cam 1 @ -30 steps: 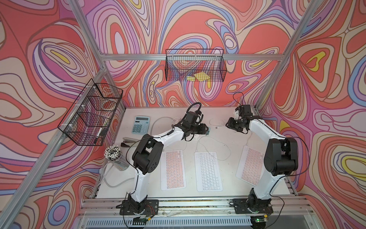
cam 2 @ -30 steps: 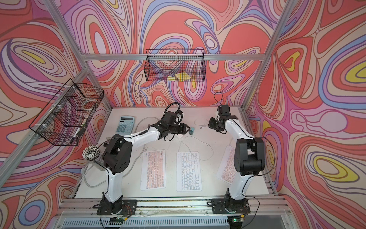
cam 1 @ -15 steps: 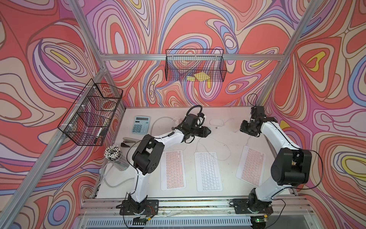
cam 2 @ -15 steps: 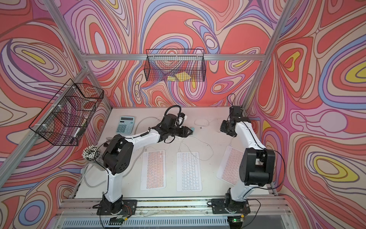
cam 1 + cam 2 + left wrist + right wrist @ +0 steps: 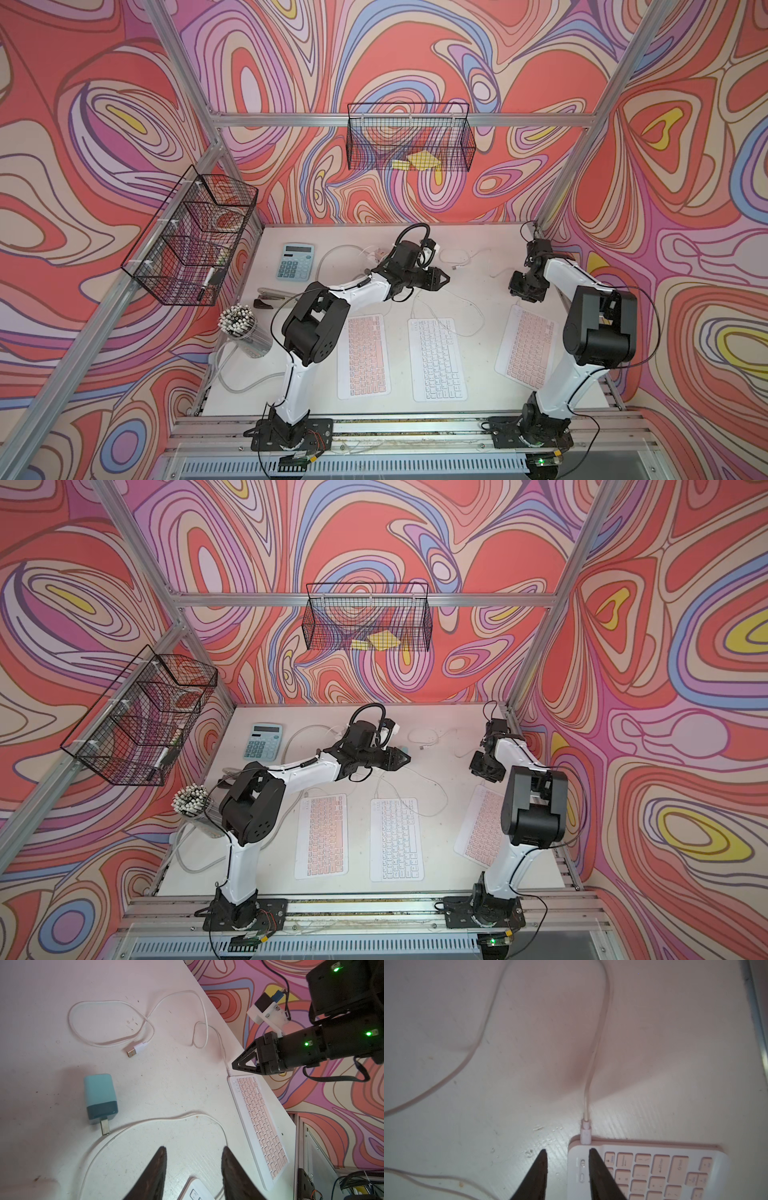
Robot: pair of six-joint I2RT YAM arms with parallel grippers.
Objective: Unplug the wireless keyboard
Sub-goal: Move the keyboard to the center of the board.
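- Now the right gripper (image 5: 567,1150) hovers low over the far corner of the flat pink-keyed wireless keyboard (image 5: 654,1167). Its two dark fingers stand a little apart and hold nothing.
- The small white plug (image 5: 586,1134) of the thin white cable (image 5: 600,1032) sits in the far edge of the keyboard, just beside one fingertip.
- In both top views this keyboard lies tilted at the right side of the white table (image 5: 478,237), near the right arm.
- The left gripper (image 5: 194,1147) is also partly open and empty, above the table and near a teal block charger (image 5: 100,1097).
- The metal USB end (image 5: 132,1052) of the cable lies loose, apart from the charger.
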